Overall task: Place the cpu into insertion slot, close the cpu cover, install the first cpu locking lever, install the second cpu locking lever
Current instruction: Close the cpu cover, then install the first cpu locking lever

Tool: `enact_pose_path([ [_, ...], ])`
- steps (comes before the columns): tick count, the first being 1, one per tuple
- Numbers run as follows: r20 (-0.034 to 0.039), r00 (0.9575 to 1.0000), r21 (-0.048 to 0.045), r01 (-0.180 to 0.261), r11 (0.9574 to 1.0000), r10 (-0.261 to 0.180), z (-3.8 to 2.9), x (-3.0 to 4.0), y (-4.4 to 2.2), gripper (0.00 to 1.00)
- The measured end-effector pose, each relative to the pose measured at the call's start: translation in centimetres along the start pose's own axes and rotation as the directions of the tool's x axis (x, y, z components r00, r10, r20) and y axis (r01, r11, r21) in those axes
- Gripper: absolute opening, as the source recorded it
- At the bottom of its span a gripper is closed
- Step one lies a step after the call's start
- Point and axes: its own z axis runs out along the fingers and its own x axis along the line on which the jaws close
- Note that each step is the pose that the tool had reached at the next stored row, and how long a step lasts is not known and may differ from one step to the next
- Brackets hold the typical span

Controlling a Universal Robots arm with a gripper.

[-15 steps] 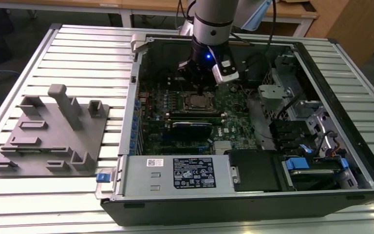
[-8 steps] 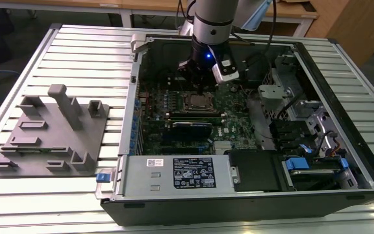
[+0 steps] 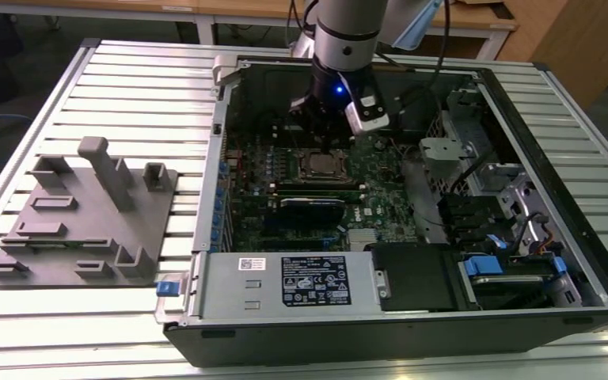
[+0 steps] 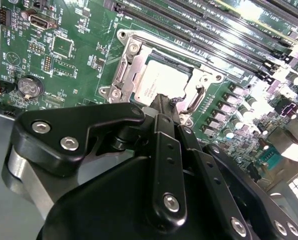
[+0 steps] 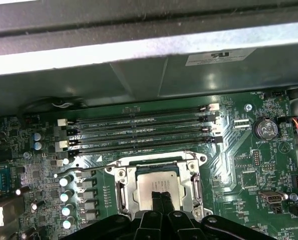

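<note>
The cpu (image 4: pixel 159 80) lies in the insertion slot (image 3: pixel 318 165) on the green board, and its silver-grey top shows in both wrist views (image 5: pixel 156 182). The cpu cover (image 5: pixel 124 190), a metal frame with a square window, lies flat around it (image 4: pixel 124 75). A thin wire lever (image 5: pixel 133 160) runs along one side of the socket, and a curved lever end (image 4: pixel 196 97) sits at another side. My gripper (image 4: pixel 162 101) is shut with nothing between its fingers. Its tips hang directly over the chip's near edge (image 5: pixel 161 196); I cannot tell whether they touch it. In the exterior view the arm (image 3: pixel 336 95) stands over the socket.
Long black memory slots (image 5: pixel 138 132) run beside the socket, toward the case wall (image 5: pixel 138 50). A coin battery (image 5: pixel 265 128) sits on the board. The power supply (image 3: pixel 283 281) and the drive bays with blue tabs (image 3: pixel 494 265) line the case. A grey fixture plate (image 3: pixel 82 222) lies at the exterior view's left.
</note>
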Motion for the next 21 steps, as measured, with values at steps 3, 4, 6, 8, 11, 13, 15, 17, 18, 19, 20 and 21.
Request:
enact_pose_path([
  [3, 0.0001, 1.0, -0.0002, 0.0, 1.0, 0.0, -0.11, 0.0, 0.01, 0.1],
  [4, 0.0003, 1.0, -0.0001, 0.0, 1.0, 0.0, -0.12, 0.0, 0.0, 0.1],
  [6, 0.0006, 1.0, -0.0001, 0.0, 1.0, 0.0, -0.13, 0.0, 0.0, 0.1],
  [8, 0.0006, 1.0, -0.0001, 0.0, 1.0, 0.0, -0.13, 0.0, 0.0, 0.1],
  [11, 0.0006, 1.0, -0.0001, 0.0, 1.0, 0.0, -0.13, 0.0, 0.0, 0.1],
  [13, 0.0005, 1.0, 0.0001, 0.0, 1.0, 0.0, -0.16, 0.0, 0.0, 0.1],
  [15, 0.0005, 1.0, 0.0004, 0.0, 1.0, 0.0, -0.27, 0.0, 0.01, 0.1],
  [17, 0.0001, 1.0, 0.0001, 0.0, 1.0, 0.0, -0.45, 0.0, 0.02, 0.1],
  [18, -0.0003, 1.0, 0.0001, 0.0, 1.0, 0.0, -0.57, 0.01, 0.02, 0.1],
  [19, -0.0008, 1.0, 0.0002, 0.0, 1.0, 0.0, -0.69, 0.01, 0.03, 0.1],
  [20, -0.0012, 1.0, 0.0002, 0.0, 1.0, 0.0, -0.8, 0.0, 0.03, 0.1],
  [21, -0.0017, 1.0, 0.0003, 0.0, 1.0, 0.0, -0.93, 0.0, 0.04, 0.1],
])
